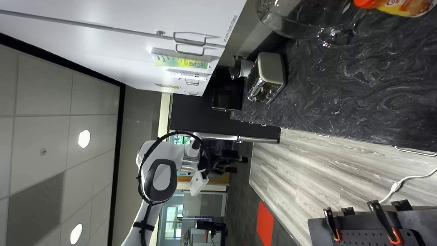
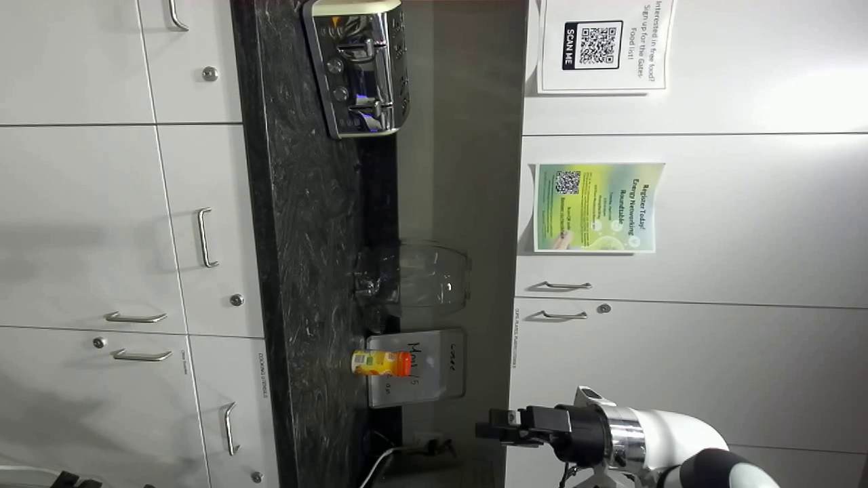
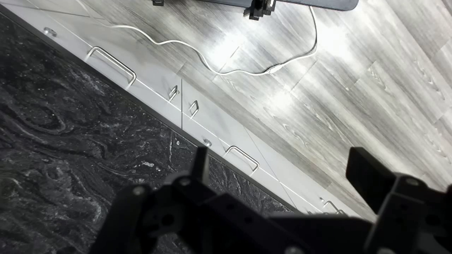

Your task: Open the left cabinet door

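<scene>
The exterior pictures lie on their side; I give directions as in the real scene. The left cabinet door [image 2: 746,224] is the white upper panel bearing a green flyer. It is shut, and also shows in an exterior view [image 1: 102,42]. Its metal handle [image 2: 568,285] is at its lower right corner, beside the right door's handle [image 2: 563,315]. My gripper [image 2: 495,427] is right of both handles and lower, near the upper cabinets' bottom edge. An exterior view shows the gripper [image 1: 237,164] out in front, apart from the doors. The wrist view shows it [image 3: 282,158] open and empty; the door is out of that view.
Below is a dark marbled countertop [image 1: 358,78] with a toaster [image 1: 269,73], a glass dispenser [image 2: 434,274], an orange-lidded jar [image 2: 380,363] and a sign [image 2: 441,386]. White lower cabinets [image 2: 74,224] have protruding handles. A black cart [image 1: 368,225] with clamps stands opposite; a white cable [image 3: 247,72] lies on the floor.
</scene>
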Robot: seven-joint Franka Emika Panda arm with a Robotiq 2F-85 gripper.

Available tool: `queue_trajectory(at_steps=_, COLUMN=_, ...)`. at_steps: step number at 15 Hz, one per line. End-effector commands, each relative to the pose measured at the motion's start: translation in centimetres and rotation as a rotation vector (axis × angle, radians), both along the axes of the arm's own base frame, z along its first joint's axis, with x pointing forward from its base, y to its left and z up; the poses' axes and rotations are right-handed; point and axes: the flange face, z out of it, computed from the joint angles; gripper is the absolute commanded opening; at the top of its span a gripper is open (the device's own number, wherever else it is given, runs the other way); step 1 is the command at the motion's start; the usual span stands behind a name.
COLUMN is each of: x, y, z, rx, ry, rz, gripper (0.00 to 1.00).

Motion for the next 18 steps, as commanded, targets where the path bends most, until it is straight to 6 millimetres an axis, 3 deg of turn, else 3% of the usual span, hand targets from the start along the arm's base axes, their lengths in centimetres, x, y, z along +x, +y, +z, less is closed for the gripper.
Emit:
queue_trajectory(at_steps=1, x=0.2, y=-0.3, z=1.2, rx=-0.033, ry=-0.079, rz=-0.016, gripper=1.00)
queue_trajectory(at_steps=6, x=0.5, y=-1.2, z=3.9, rx=-0.066, ry=-0.133, rz=0.014, gripper=1.00)
queue_trajectory(at_steps=13, x=0.4, y=-1.5, z=4.6, rx=-0.060, ry=-0.136, rz=0.007, gripper=1.00)
queue_trajectory(at_steps=18, x=1.3, y=-3.2, z=10.3, rx=-0.152, ry=-0.404, rz=-0.007, gripper=1.00)
